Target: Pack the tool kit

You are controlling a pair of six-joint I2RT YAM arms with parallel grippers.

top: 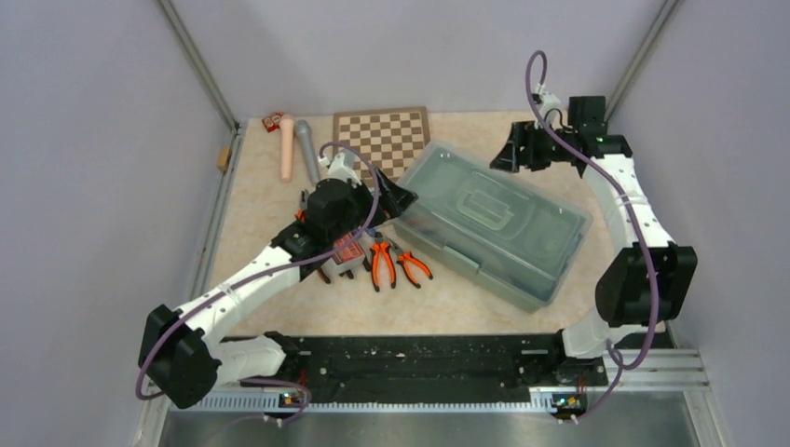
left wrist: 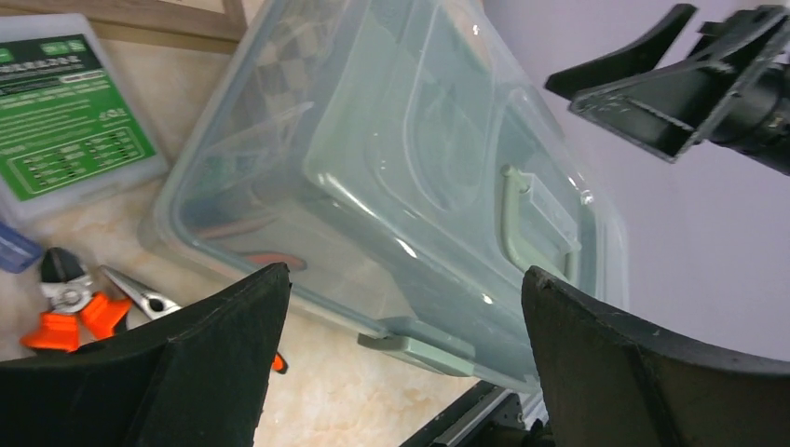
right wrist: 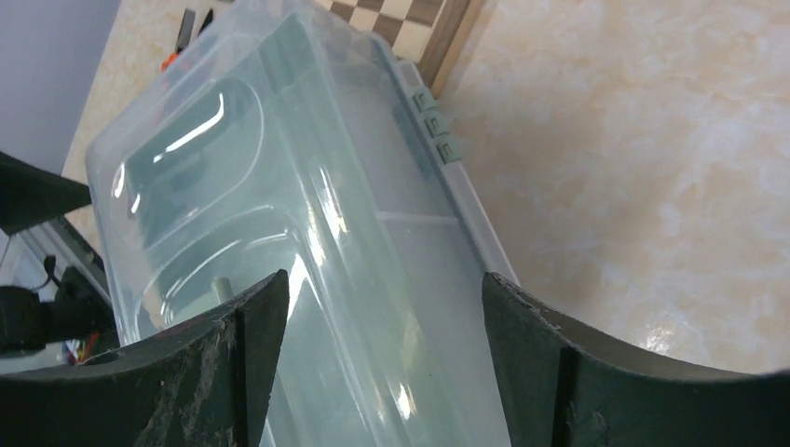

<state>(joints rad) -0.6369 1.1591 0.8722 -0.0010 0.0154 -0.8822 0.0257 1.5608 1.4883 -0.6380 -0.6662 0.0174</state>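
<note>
**Shut toolbox lies slantwise between two open grippers**

Top view: the toolbox (top: 492, 223) sits right of the table's (top: 270, 200) middle, lid down, its long axis running from the far-left, by the chessboard (top: 382, 136), toward the near-right corner; the left gripper (top: 396, 197) is just beside its far-left short end, fingers apart and holding nothing; the right gripper (top: 508, 156) hangs above the far long side, also parted and empty; the orange-handled pliers (top: 382, 265) lie on the table near the near long side, well within the left arm's reach, so the left arm seems the nearer for the loose tools.

Left wrist view: the box fills the gap ahead of the wide-spread fingers (left wrist: 224, 358), stretching away from them lengthwise; its latch (left wrist: 415, 349) on the near long side sits lowest and closest; the green-labelled box (left wrist: 65, 116) rests to the left, outside it.

Right wrist view: the lid lies below and ahead of the separated fingers (right wrist: 233, 372), without visible contact; small tabs (right wrist: 435, 126) line the far long side; probably the lid must open before anything goes in.
</note>
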